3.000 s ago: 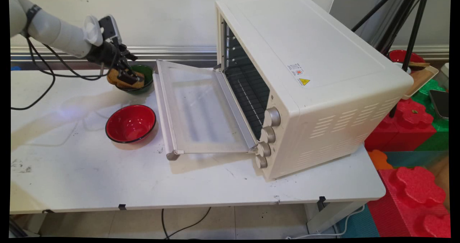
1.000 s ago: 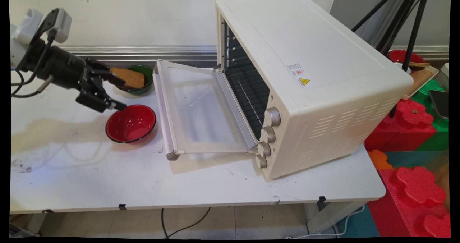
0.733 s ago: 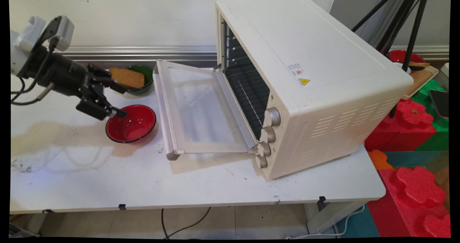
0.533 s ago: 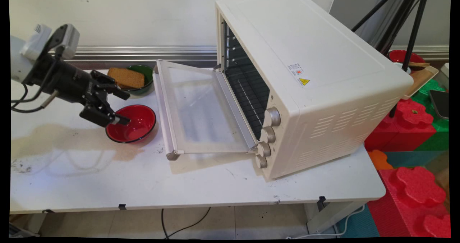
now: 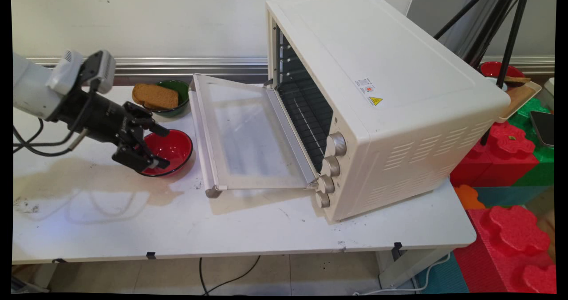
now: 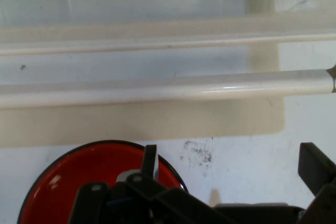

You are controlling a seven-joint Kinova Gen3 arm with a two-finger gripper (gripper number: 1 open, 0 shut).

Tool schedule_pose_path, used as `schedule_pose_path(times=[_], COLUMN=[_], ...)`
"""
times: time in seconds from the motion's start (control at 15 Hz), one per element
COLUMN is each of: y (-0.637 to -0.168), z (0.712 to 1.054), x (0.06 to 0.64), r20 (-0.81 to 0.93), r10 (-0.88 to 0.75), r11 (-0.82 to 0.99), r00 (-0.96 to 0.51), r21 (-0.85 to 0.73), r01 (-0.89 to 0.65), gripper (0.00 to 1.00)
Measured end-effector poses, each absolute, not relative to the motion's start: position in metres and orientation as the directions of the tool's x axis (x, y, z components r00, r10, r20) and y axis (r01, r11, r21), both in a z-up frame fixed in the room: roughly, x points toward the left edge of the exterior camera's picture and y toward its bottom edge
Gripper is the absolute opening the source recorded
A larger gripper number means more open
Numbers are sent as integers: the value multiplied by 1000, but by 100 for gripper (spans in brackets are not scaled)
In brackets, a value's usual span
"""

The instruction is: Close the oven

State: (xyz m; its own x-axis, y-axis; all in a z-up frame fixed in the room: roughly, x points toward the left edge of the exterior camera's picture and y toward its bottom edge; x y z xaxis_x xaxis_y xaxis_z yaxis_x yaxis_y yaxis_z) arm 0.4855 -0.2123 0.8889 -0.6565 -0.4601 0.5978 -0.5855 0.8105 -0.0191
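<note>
Clearly, we see the black gripper [image 5: 162, 148] hanging low over the red bowl [image 5: 171, 149], its two fingers spread apart with nothing between them; one fingertip lies over the bowl's far rim and the other over its near left rim, though we cannot tell whether either touches the bowl. In the hand view we see the gripper [image 6: 231, 174] rising from the bottom edge, one finger standing over the red bowl [image 6: 68, 182] and the other off to the right above the bare white table [image 6: 247, 161]. We note that the red bowl holds nothing and sits on the table [image 5: 248, 229] just beside the lowered oven door [image 5: 248, 131]. Behind the red bowl, near the wall, we see a green bowl [image 5: 177, 96] with a slice of brown bread [image 5: 155, 96] lying across it, jutting past its left rim. The cream toaster oven [image 5: 377, 96] stands to the right, its glass door folded down flat toward the bowls, its wire rack showing inside and four knobs [image 5: 330, 169] down its front edge. In the hand view the door's pale handle bar [image 6: 173, 86] crosses the picture just beyond the bowl. We also see black cables [image 5: 35, 142] hanging from the arm at the left. Past the table's right end we make out red and green foam blocks [image 5: 510, 153] and black tripod legs [image 5: 501, 33].
</note>
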Motion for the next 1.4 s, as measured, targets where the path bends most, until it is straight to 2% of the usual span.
schedule_pose_path(times=[0.2,0.27,1.4], y=[-215,-218,-260], z=[879,876,831], x=[479,477,458], r20=[589,587,570], r10=[-463,-463,-445], r11=[809,807,807], r00=[-662,-664,-691], r21=[-26,-30,-80], r01=[-588,-590,-585], gripper=[100,0,0])
